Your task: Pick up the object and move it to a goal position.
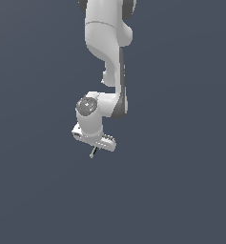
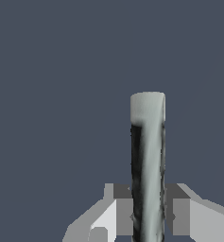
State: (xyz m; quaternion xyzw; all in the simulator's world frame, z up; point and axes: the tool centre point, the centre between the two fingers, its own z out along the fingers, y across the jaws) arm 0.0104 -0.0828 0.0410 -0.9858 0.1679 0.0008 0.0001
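The hand [image 1: 98, 146] is clamped on the rod [image 2: 148, 165], its 2 fingers [image 2: 180, 215] pressed against either side of the grey shaft. The rod's pale end sticks out beyond the fingertips. In the exterior view the rod [image 1: 92, 153] pokes out slantwise below the white arm [image 1: 107, 57], against plain dark grey.

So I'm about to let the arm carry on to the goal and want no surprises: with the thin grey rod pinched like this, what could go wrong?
1. The thin grey rod sits between the white gripper fingers, most of its length sticking out beyond them; a fast swing might pivot or slip it.
2. In the exterior view the rod pokes out below the gripper, so lowering too far could knock its free end first.
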